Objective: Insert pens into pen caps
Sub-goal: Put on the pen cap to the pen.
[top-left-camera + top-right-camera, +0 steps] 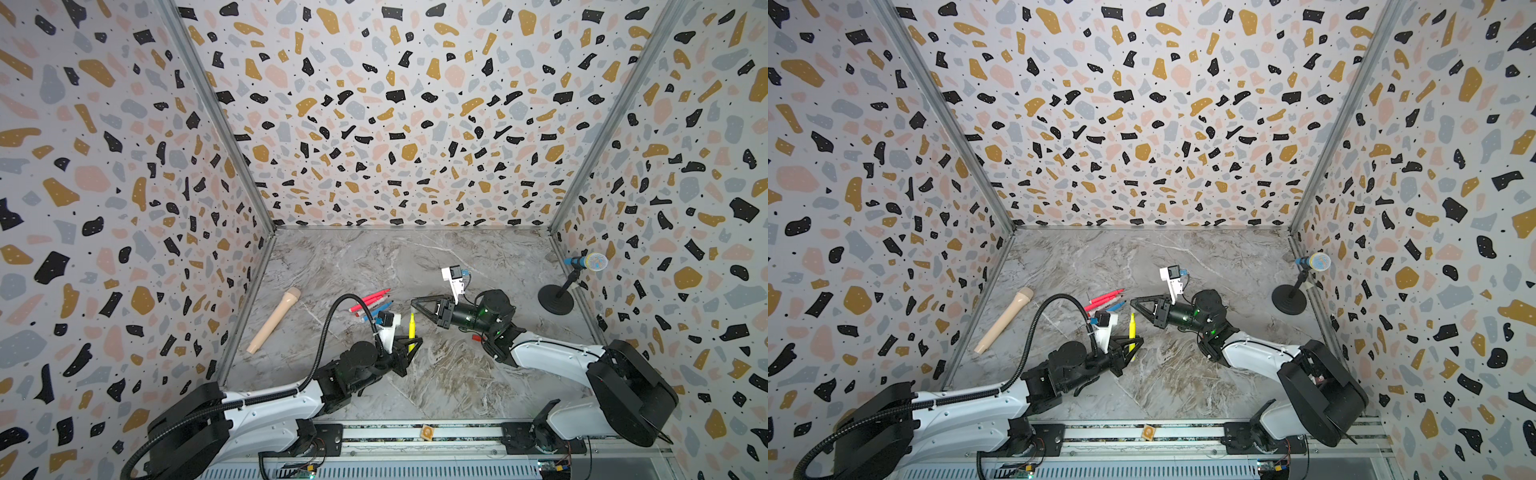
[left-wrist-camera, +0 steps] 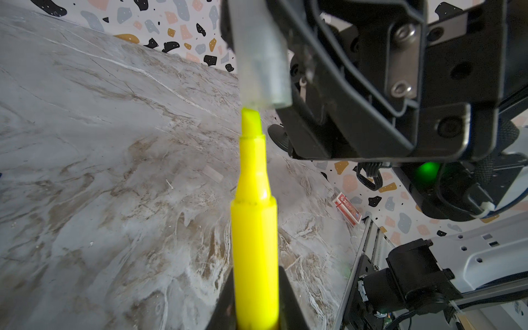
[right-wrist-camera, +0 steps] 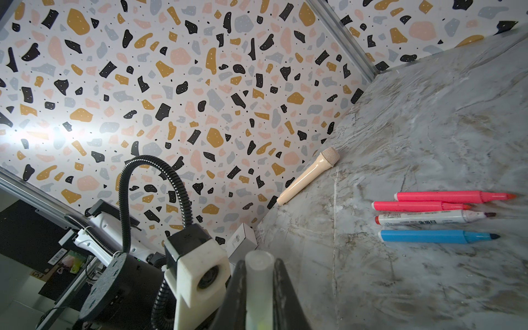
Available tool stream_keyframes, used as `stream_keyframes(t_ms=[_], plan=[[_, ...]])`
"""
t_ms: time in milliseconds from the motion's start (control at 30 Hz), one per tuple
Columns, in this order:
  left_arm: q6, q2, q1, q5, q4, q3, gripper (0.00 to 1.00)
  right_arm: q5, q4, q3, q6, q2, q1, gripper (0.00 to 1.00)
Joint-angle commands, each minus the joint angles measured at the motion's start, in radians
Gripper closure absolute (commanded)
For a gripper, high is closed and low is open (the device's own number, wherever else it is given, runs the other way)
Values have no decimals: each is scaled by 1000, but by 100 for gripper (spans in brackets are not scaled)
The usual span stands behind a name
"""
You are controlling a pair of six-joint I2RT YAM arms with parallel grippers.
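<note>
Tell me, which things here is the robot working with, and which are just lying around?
In the job:
- yellow pen, in the left gripper
- clear cap, in the right gripper
- two pink pens, white pen and blue pen, lying uncapped

Just lying about:
- beige microphone-shaped stick
- blue stand microphone
- small tan tag

Yellow pen point(image 2: 254, 228) btm, cap point(image 2: 261, 63) top: off-frame.
</note>
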Motion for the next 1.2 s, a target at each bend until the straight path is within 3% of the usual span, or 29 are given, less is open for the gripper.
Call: stream_keyframes(t_ms=[0,367,700,1167], plan=[[-2,-13,-7,0,106,12,100,-9,16,15,10,11,8,100],[-10,-30,-7,-19,101,7,100,-23,24,1,6,0,13,100],[-17,-64,-7,-52,87,33,100,-45,159,-139,-21,-43,54,100],[18,-142,-6,-32,117,38,100,-71,-110,-132,-253,-89,147,100]])
